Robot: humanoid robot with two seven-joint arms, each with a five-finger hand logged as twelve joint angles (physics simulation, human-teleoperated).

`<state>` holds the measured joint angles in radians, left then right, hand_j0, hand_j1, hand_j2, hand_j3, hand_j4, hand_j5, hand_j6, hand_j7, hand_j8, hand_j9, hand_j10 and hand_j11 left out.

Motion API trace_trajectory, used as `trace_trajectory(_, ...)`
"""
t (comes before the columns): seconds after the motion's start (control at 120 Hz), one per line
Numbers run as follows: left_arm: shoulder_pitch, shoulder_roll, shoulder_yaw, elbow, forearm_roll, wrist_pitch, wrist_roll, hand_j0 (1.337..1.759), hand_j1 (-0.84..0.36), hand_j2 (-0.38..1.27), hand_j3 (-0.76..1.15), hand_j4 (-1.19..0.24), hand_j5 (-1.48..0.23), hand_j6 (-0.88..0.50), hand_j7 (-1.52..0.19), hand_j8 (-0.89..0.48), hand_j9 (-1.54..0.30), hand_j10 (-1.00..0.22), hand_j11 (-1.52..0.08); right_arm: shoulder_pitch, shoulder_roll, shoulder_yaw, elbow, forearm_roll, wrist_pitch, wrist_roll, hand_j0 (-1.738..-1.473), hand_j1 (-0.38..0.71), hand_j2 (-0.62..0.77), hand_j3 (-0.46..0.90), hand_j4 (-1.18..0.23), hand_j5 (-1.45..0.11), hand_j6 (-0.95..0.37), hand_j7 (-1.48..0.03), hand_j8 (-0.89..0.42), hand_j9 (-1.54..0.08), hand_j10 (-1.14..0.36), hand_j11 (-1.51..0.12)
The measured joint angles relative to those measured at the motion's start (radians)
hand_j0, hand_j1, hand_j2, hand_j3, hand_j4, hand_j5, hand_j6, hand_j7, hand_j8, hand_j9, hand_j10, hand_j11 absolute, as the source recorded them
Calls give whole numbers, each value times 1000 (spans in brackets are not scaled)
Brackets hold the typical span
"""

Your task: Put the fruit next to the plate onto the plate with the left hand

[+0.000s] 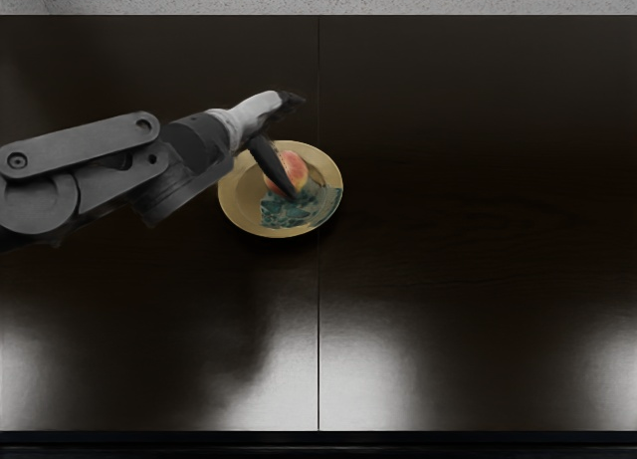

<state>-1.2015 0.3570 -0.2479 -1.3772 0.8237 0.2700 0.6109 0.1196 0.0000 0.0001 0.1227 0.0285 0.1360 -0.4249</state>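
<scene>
Fingers (275,166) of your left hand (261,115) are spread and hold nothing. One dark finger slants down across the front of the fruit (297,164), while the others point up and to the right, away from it. Whether that slanting finger touches the fruit cannot be told. The hand hangs over the back left edge of the plate (330,180). The fruit, round and reddish orange, rests on the plate, a little behind its centre. The plate is gold with a blue-green pattern on its near part. It sits on the dark glossy table (478,280), just left of the table's middle seam. Your left arm (90,175), grey and jointed, comes in from the picture's left edge.
</scene>
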Motion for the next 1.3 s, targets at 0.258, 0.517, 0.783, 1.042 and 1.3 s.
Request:
trace_trajectory(0.258,182,257,-293,-151,-413,-322,0,1658,297,13,0,-45,-60,-45,-60,-46,-60,-47,-60,4,0,-16,0,0,-3,0,-1658,-349,0,0,0,0,0,0,0,0,0,0)
trace_trajectory(0.517,226,395,-389,-151,-769,-778,0,1658,321,6,0,-24,-32,-24,-32,-24,-32,-25,-32,8,0,-17,3,1,-2,0,-1658,-349,0,0,0,0,0,0,0,0,0,0)
trace_trajectory(0.783,345,537,-397,-86,-993,-873,0,1658,328,4,0,-18,-24,-18,-24,-18,-24,-18,-24,9,0,-18,6,-1,1,0,-1658,-349,0,0,0,0,0,0,0,0,0,0)
trace_trajectory(1.042,380,586,-398,-3,-1024,-881,0,1658,329,3,0,-15,-21,-15,-21,-15,-21,-16,-21,9,0,-20,6,-1,2,0,-1658,-349,0,0,0,0,0,0,0,0,0,0)
trace_trajectory(1.3,408,639,-398,18,-1081,-882,0,1658,330,3,0,-14,-21,-14,-21,-14,-21,-15,-21,9,0,-20,6,-1,3,0,-1658,-349,0,0,0,0,0,0,0,0,0,0)
